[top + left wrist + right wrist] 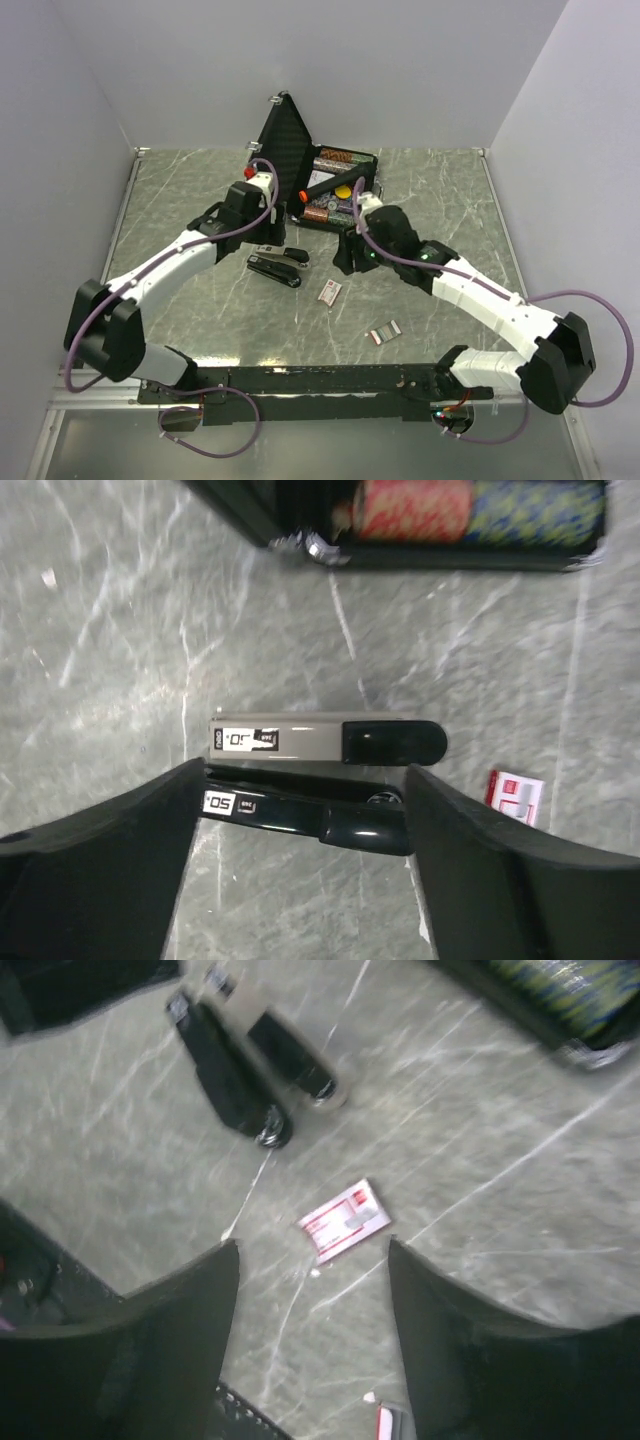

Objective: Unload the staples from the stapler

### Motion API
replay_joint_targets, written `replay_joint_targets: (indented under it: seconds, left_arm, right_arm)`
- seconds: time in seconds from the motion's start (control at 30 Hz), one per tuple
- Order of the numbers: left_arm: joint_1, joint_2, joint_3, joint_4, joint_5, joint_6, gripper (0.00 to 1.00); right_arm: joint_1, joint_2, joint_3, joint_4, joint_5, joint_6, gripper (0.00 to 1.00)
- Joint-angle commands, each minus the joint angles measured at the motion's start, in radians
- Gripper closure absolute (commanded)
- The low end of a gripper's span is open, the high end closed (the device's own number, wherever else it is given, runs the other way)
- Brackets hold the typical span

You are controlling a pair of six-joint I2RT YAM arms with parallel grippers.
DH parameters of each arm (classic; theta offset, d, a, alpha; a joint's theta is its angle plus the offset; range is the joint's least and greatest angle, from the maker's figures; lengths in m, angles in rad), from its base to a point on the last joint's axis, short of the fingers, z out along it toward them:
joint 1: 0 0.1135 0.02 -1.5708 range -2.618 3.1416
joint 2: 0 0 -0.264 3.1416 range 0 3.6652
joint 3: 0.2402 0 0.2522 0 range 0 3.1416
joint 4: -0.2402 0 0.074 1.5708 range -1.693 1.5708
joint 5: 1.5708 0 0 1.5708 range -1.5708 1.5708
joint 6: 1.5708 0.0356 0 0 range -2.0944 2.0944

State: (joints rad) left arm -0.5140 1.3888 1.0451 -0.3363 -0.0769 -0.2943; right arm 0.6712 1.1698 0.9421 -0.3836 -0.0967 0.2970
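The black stapler point(275, 266) lies closed beside a grey one on the marble table, left of centre. In the left wrist view the black stapler point(300, 812) and the grey one point(285, 739) lie side by side. My left gripper point(262, 228) hovers over it, open and empty, with the black stapler between its fingertips point(305, 775). My right gripper point(350, 256) is open and empty above the table, with the small white and red box point(345, 1220) just beyond its fingertips point(312, 1248). The staplers lie further off, up and to the left. No loose staple strips show.
The open black case point(322, 183) holding coloured rolls stands at the back, close behind both grippers point(450, 520). The white and red box point(330, 291) lies right of the staplers. A second small red-striped piece point(384, 334) lies nearer the front, right of centre. Walls close in three sides.
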Motion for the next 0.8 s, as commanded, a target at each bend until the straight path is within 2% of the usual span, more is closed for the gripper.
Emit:
replay_joint_targets:
  seconds: [0.0, 0.07, 0.1, 0.13, 0.23, 0.43, 0.77]
  left_arm:
    - [-0.003, 0.03, 0.067, -0.015, -0.05, -0.092, 0.24]
    - [-0.003, 0.035, 0.061, 0.011, -0.075, -0.118, 0.37]
    - [-0.003, 0.039, 0.058, 0.026, -0.089, -0.132, 0.5]
    - [-0.003, 0.045, 0.053, 0.045, -0.101, -0.144, 0.64]
    - [-0.009, 0.09, 0.047, 0.108, -0.138, -0.178, 0.99]
    - [-0.043, 0.223, 0.09, 0.114, -0.259, -0.203, 0.99]
    - [-0.052, 0.384, 0.162, 0.163, -0.316, -0.218, 0.99]
  right_arm:
    - [0.059, 0.028, -0.023, 0.094, -0.049, 0.053, 0.53]
    - [0.086, 0.04, -0.028, 0.109, -0.049, 0.07, 0.76]
    - [0.1, 0.048, -0.031, 0.121, -0.048, 0.076, 0.85]
    - [0.116, 0.057, -0.034, 0.132, -0.047, 0.083, 1.0]
    - [0.165, 0.099, -0.029, 0.164, -0.043, 0.102, 1.0]
    - [0.24, 0.162, -0.057, 0.253, -0.018, 0.181, 1.0]
    - [0.306, 0.317, -0.022, 0.341, -0.052, 0.289, 1.0]
